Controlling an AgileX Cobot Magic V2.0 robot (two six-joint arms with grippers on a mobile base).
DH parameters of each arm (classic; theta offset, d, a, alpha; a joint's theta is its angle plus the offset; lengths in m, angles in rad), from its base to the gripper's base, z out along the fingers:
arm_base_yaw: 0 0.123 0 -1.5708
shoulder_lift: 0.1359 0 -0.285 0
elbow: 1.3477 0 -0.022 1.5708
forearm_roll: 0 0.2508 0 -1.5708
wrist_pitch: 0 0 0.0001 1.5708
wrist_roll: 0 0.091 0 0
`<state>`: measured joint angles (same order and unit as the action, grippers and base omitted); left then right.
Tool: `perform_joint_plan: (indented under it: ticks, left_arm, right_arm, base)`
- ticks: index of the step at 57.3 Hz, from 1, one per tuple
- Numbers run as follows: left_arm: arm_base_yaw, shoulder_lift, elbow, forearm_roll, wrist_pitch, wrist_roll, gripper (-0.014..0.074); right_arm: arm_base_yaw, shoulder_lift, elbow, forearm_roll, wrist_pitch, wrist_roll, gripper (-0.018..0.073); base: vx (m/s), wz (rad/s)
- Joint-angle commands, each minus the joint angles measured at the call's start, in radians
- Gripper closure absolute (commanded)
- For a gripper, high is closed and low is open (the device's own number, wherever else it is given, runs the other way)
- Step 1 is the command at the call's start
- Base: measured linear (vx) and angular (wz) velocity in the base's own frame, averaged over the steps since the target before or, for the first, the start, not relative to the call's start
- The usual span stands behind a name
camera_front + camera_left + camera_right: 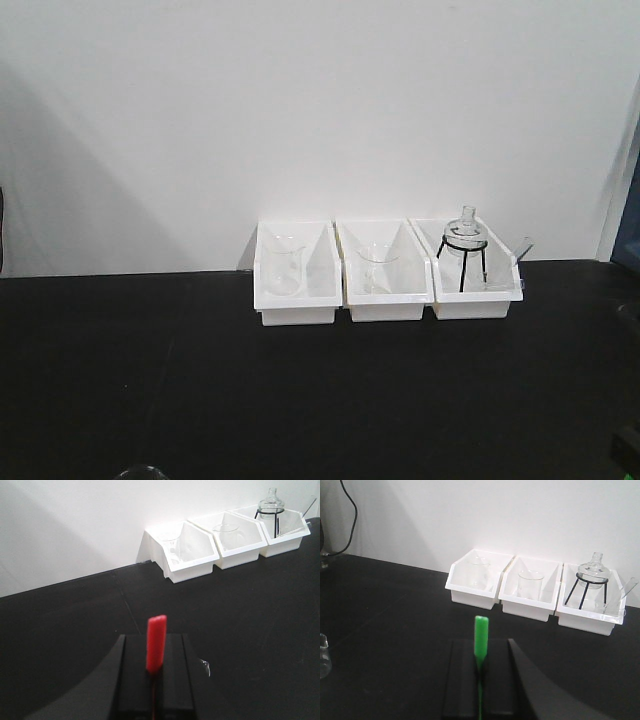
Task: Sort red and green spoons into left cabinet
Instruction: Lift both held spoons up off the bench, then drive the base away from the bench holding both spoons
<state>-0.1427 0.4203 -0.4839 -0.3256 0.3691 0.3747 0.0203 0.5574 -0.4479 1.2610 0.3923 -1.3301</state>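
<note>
The left gripper (155, 652) is clamping the red spoon (157, 630), its end sticking up above the black table (65, 625); three white bins (197, 567) are standing by the wall.

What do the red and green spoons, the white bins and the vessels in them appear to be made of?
Red spoon and green spoon: likely plastic; saturated uniform colour, smooth, slightly matte handles. White bins: probably moulded plastic; opaque, thin walls, soft sheen. Beakers and the flask: clear glass, see-through with bright rims, though clear plastic cannot be ruled out. Its stand: thin black wire, probably metal.
</note>
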Motion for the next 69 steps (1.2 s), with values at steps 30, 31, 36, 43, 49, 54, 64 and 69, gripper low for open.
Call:
perform_joint_plan:
  ticks: [30,31,36,43,49,54,64,69]
  left_arm:
    - [-0.006,0.005,-0.027,-0.018,-0.065,-0.008,0.0597]
    - [-0.006,0.005,-0.027,-0.018,-0.065,-0.008,0.0597]
    - [-0.006,0.005,-0.027,-0.018,-0.065,-0.008,0.0597]
    - [-0.006,0.005,-0.027,-0.018,-0.065,-0.008,0.0597]
    - [-0.006,0.005,-0.027,-0.018,-0.065,-0.008,0.0597]
    - [-0.006,0.005,-0.027,-0.018,-0.065,-0.008,0.0597]
    - [-0.006,0.005,-0.027,-0.018,-0.065,-0.008,0.0597]
    - [-0.006,0.005,-0.027,-0.018,-0.065,-0.008,0.0597]
  right_arm:
    - [-0.002,-0.001,-0.029,0.035,-0.014,0.001,0.0563]
    - [-0.002,-0.001,-0.029,0.035,-0.014,0.001,0.0563]
    - [-0.002,-0.001,-0.029,0.035,-0.013,0.001,0.0563]
    - [-0.002,-0.001,-0.029,0.035,-0.013,0.001,0.0563]
    - [-0.002,-0.001,-0.029,0.035,-0.013,0.001,0.0563]
    - [-0.002,-0.001,-0.029,0.035,-0.013,0.001,0.0563]
    - [-0.002,-0.001,-0.029,0.035,-0.013,0.001,0.0563]
    - [-0.002,-0.001,-0.029,0.035,-0.013,0.001,0.0563]
  base:
    - [0.00,0.00]
    - [0.00,0.00]
    - [-0.01,0.02]
    - [-0.03,0.12]
    - [-0.06,0.24]
    - [-0.08,0.36]
    - [-0.11,0.46]
    - [-0.13,0.50]
